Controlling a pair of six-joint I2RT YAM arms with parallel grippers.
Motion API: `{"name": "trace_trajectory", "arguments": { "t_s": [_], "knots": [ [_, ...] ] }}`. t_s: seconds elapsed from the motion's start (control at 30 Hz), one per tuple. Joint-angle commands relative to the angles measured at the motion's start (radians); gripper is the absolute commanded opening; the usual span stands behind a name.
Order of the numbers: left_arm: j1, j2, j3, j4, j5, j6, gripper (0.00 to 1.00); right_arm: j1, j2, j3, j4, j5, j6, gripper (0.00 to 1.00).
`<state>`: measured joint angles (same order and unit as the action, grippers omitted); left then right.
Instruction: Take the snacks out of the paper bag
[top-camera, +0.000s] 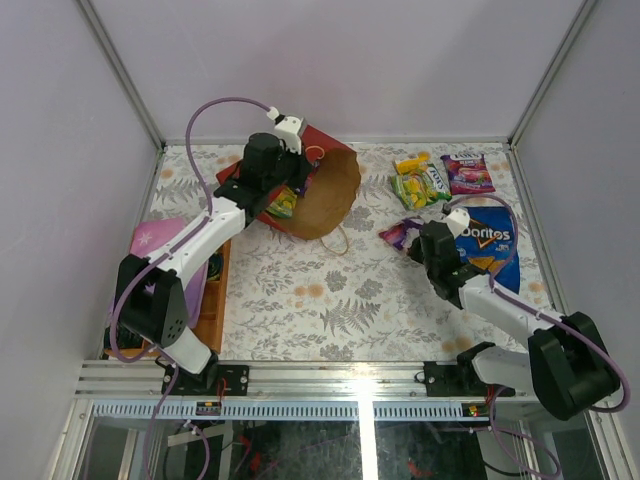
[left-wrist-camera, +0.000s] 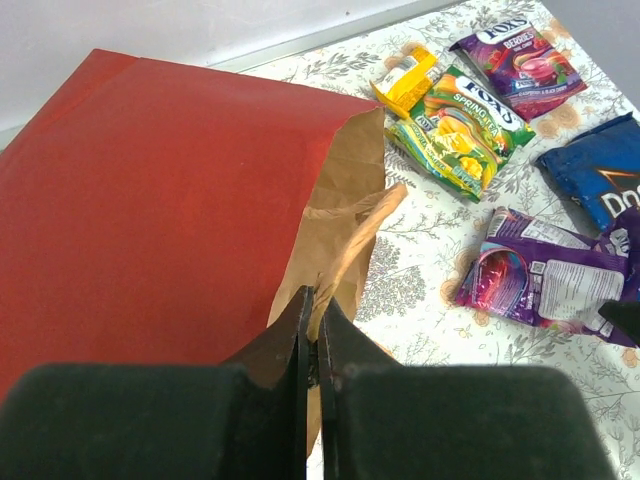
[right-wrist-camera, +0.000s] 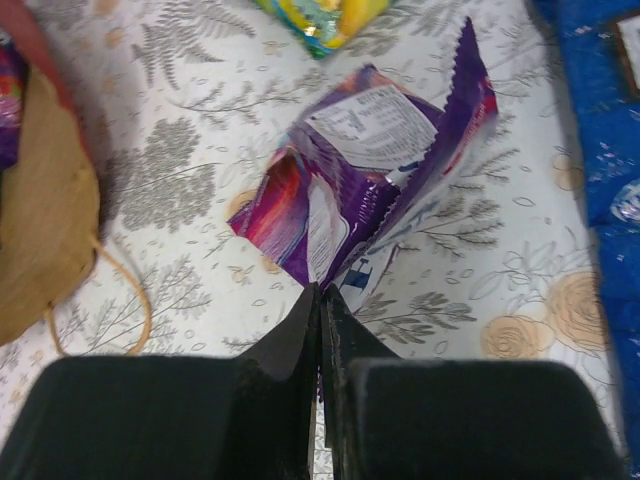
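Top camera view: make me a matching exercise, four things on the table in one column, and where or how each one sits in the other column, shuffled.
Things:
1. paper bag
2. Doritos bag
3. berries packet
4. crumpled purple packet

Places or states:
A. farthest back on the right
B. pinched by the right gripper
C. handle pinched by the left gripper
D. lying flat, blue, near the right edge

Pairs: 1-C, 2-D, 3-A, 4-B

Red paper bag with brown inside, purple packet, grey floral table.
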<state>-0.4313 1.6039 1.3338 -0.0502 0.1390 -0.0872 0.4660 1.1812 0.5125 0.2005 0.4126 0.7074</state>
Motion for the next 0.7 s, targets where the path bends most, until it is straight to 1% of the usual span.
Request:
{"name": "trace_trajectory", "arguments": {
  "t_s": [0.0, 0.07, 0.1, 0.23, 0.3, 0.37, 0.43, 0.47, 0.5, 0.57, 0.63, 0.67],
  "knots": [
    [-0.001, -0.033, -0.024, 0.081, 0.04, -0.048, 0.0, -0.036, 0.016, 0.034, -0.044, 0.039, 0.069, 0.0],
    [-0.001, -0.028, -0.025, 0.075, 0.04, -0.051, 0.0, -0.037, 0.038, 0.017, -0.049, 0.058, 0.12, 0.0],
    [-0.001, -0.028, -0.026, 0.073, 0.04, -0.053, 0.0, -0.037, 0.054, 0.008, -0.039, 0.044, 0.146, 0.0],
    [-0.001, -0.025, -0.029, 0.076, 0.041, -0.058, 0.0, -0.035, 0.15, -0.018, 0.038, -0.114, 0.255, 0.0],
    [-0.001, -0.028, -0.03, 0.073, 0.039, -0.059, 0.0, -0.02, 0.195, -0.029, 0.073, -0.154, 0.302, 0.0],
    [-0.001, -0.033, -0.037, 0.071, 0.036, -0.055, 0.0, 0.007, 0.215, -0.035, 0.087, -0.152, 0.315, 0.0],
    [-0.001, -0.039, -0.044, 0.069, 0.028, -0.05, 0.0, 0.04, 0.208, -0.038, 0.106, -0.148, 0.281, 0.0],
    [-0.002, -0.041, -0.046, 0.07, 0.022, -0.047, 0.0, 0.049, 0.199, -0.032, 0.103, -0.145, 0.258, 0.03],
    [-0.001, -0.042, -0.049, 0.069, 0.017, -0.046, 0.0, 0.054, 0.187, -0.025, 0.085, -0.136, 0.236, 0.11],
    [-0.001, -0.043, -0.048, 0.07, 0.015, -0.045, 0.0, 0.058, 0.15, -0.008, 0.044, -0.104, 0.191, 0.28],
    [-0.001, -0.041, -0.047, 0.071, 0.013, -0.048, 0.0, 0.058, 0.093, -0.004, 0.007, -0.048, 0.163, 0.5],
    [-0.001, -0.04, -0.047, 0.072, 0.012, -0.049, 0.0, 0.057, 0.058, -0.005, -0.004, -0.022, 0.146, 0.57]
  ]
}}
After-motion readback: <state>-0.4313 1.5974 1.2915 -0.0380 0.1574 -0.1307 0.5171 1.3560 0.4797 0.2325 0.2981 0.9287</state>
